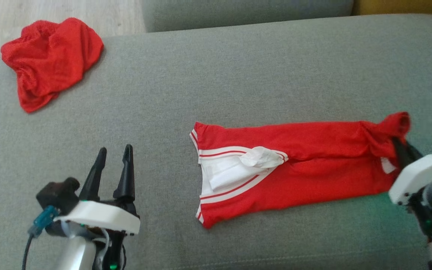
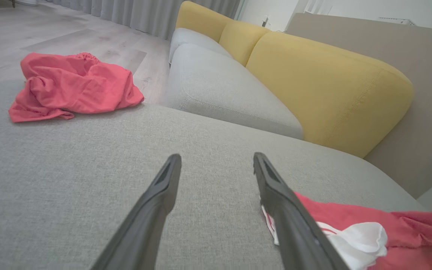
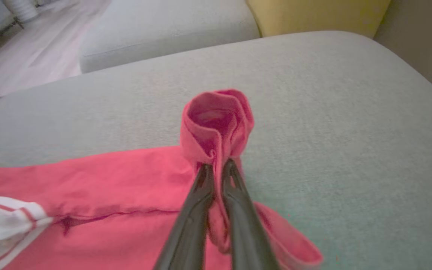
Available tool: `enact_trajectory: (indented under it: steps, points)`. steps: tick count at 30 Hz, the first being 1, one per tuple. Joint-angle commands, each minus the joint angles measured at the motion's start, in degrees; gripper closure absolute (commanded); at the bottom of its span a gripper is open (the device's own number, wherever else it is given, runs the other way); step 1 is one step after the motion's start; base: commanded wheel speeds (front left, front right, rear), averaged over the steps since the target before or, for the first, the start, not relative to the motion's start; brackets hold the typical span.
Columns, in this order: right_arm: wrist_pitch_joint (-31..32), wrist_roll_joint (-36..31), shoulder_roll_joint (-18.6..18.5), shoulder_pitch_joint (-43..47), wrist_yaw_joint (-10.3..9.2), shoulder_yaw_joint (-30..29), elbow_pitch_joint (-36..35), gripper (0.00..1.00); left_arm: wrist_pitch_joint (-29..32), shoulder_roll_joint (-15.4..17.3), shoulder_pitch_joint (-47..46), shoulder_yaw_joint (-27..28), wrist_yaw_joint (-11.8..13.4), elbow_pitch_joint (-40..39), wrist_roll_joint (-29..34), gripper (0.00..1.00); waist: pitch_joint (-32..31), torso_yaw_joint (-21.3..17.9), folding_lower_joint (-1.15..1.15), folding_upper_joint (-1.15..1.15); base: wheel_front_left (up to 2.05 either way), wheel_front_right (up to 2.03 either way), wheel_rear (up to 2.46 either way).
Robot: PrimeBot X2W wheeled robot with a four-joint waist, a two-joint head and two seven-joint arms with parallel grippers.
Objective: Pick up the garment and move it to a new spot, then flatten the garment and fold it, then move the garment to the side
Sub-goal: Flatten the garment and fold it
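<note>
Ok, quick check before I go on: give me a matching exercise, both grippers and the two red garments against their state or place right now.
Column A
1. left gripper
2. right gripper
3. striped garment
4. crumpled garment

Column B
a. bunched at the far left corner of the grey cushion
b. open, above bare cushion
c. shut on a raised fold of red fabric
d. laid out long, white-trimmed end pointing left

Pairs: 1-b, 2-c, 3-d, 4-a

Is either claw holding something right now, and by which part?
The right claw pinches the long red cloth garment with white trim by a bunched-up corner at its right end. The left claw is open and holds nothing.
</note>
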Motion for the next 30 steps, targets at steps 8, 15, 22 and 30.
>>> enact_trajectory:
  steps: [8,15,22,30]
  points:
    - [5.0,6.2,2.4,3.6,0.36,8.8,-15.6,1.0,-0.7,-0.2,-1.0,1.7,-0.8,-0.7,0.9,0.0,-2.0,1.1,0.0,0.0,0.0,0.0,0.0]
    - [5.9,11.3,6.2,2.6,0.36,17.9,-18.3,1.0,-0.7,-0.2,-1.1,1.8,-1.2,-0.7,1.1,0.0,-2.3,3.1,0.0,0.0,0.0,0.0,0.0]
    - [2.0,12.8,9.3,-1.1,0.36,24.7,-11.9,1.0,-0.7,-0.4,-1.5,1.7,-1.4,-0.6,1.1,0.0,-2.7,5.6,0.0,0.0,0.0,0.0,0.0]
    - [-3.3,13.7,10.9,-5.8,0.36,28.0,-1.9,1.0,-0.7,-0.6,-1.7,1.9,-1.6,-0.4,0.9,0.0,-2.6,7.5,0.0,0.0,0.0,0.0,0.0]
